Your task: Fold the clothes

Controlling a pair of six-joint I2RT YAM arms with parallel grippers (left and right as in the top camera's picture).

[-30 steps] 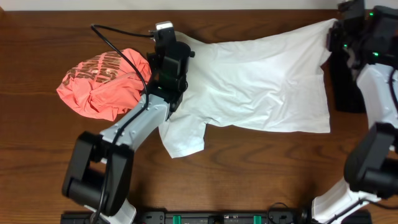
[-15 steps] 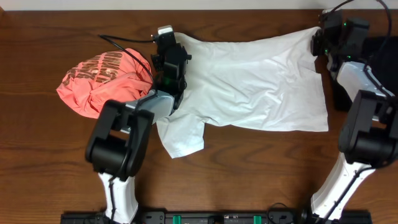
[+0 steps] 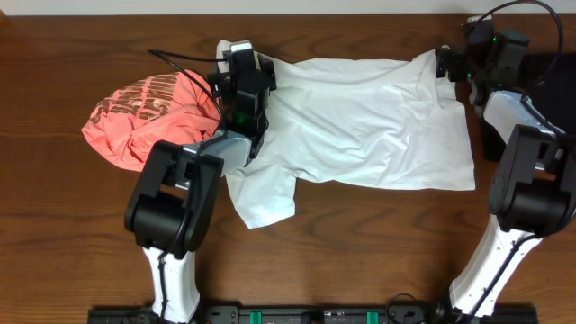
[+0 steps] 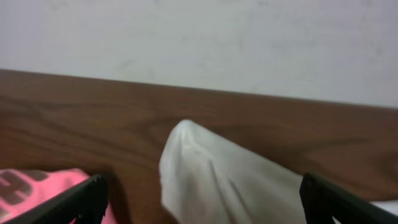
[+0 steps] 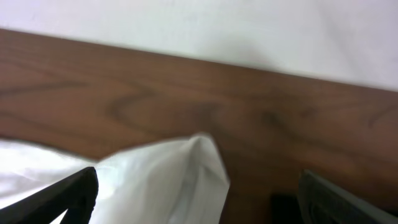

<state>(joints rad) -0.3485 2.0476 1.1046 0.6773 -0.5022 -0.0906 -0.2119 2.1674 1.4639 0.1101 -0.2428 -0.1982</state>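
A white T-shirt [image 3: 360, 121] lies spread and wrinkled across the middle of the table, one sleeve pointing toward the near edge. To its left sits a crumpled coral-pink shirt [image 3: 148, 121] with brown lettering. At the T-shirt's far left corner, my left gripper [image 3: 232, 52] is open. The left wrist view shows a peak of white cloth [image 4: 205, 177] loose between the spread fingers of that gripper [image 4: 200, 186]. My right gripper [image 3: 447, 61] stands open at the far right corner. There the cloth corner [image 5: 180, 177] lies slack between the wide jaws of the right gripper [image 5: 198, 180].
A black folded garment [image 3: 540, 90] lies at the table's right edge, just beyond the right arm. The table's far edge meets a pale wall [image 4: 199, 43] close behind both grippers. A dark cable [image 3: 171, 67] loops over the pink shirt.
Both grippers have opened and let go of the T-shirt's far corners. The stretched far edge has slackened onto the table, and the right corner has pulled back to the left.
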